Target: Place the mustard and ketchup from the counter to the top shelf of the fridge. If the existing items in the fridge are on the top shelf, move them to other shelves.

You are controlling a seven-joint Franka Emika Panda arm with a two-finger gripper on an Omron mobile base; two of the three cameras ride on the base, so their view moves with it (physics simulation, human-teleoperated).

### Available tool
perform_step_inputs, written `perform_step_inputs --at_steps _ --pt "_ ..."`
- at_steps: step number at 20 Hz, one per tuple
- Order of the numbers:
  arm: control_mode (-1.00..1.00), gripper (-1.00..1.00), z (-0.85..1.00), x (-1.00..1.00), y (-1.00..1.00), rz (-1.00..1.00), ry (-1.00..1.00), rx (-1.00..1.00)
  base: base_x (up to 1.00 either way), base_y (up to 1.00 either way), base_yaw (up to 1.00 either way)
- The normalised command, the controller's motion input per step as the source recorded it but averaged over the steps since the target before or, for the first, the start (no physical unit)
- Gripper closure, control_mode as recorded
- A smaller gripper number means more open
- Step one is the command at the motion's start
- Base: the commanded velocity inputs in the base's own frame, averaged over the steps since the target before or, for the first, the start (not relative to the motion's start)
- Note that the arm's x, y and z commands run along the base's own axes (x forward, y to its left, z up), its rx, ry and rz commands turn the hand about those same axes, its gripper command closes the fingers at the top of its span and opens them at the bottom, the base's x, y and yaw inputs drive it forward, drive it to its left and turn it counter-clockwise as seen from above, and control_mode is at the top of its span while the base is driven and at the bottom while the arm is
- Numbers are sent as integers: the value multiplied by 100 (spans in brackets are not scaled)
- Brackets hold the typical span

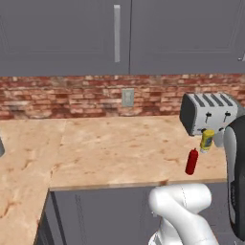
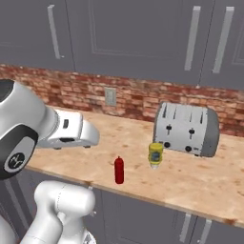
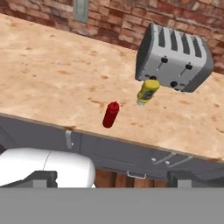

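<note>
The red ketchup (image 1: 192,161) (image 2: 119,170) (image 3: 111,114) stands upright near the counter's front edge. Just behind it and to its right is the yellow mustard (image 1: 207,140) (image 2: 155,155) (image 3: 148,91), close in front of a toaster. Both rest on the tan counter (image 1: 119,143) (image 2: 190,183) (image 3: 57,70). My gripper (image 3: 114,178) is open, its two dark fingertips (image 3: 41,177) far apart with nothing between them. It hovers in front of the counter's edge, well short of the two bottles, looking down at them. The fridge, its top shelf and the existing items are out of view.
A silver four-slot toaster (image 1: 208,112) (image 2: 187,128) (image 3: 175,57) sits behind the mustard. A brick backsplash with a wall outlet (image 1: 128,97) (image 2: 110,96) runs along the back. Grey cabinets hang above and grey doors (image 3: 122,153) close the front below.
</note>
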Motion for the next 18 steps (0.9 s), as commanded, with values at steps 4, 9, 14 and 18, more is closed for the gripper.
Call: perform_step_inputs --at_steps 4,9,14,18 --pt "100 -100 0 0 0 0 0 0 0 1 -4" --pt "100 -100 0 0 0 0 0 0 -14 -54 -1" --pt "100 -100 0 0 0 0 0 0 -17 -8 0" --pt "100 -100 0 0 0 0 0 0 -70 -2 0"
